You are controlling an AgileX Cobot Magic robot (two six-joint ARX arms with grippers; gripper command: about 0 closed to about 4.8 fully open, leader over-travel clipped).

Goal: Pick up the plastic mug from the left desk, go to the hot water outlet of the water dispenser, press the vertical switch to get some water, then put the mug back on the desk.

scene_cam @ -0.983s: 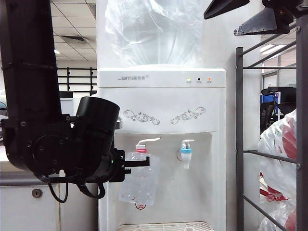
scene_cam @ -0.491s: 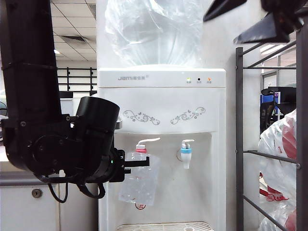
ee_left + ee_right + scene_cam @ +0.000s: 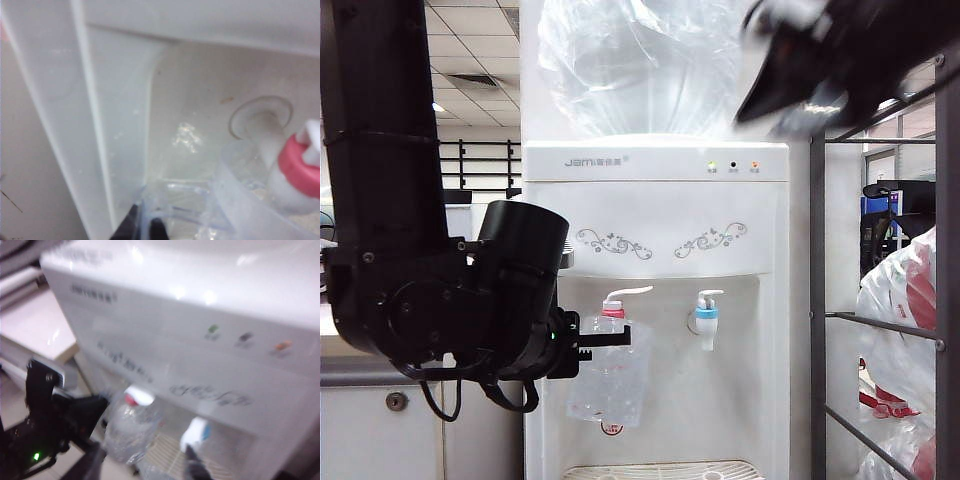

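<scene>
The left gripper [image 3: 605,340] grips the clear plastic mug [image 3: 610,380] by its handle under the red-collared hot water outlet [image 3: 613,311] of the tall white water dispenser [image 3: 655,215], while the blurred right gripper [image 3: 790,75], jaw state unclear, hangs high on the right, so pressing the thin white vertical switch [image 3: 630,293] and returning the mug remain.

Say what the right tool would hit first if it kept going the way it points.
Probably the dispenser's recess near the blue tap: the right tool aims there in its wrist view, past the mug in the left tool. Blur leaves depth uncertain.
</scene>
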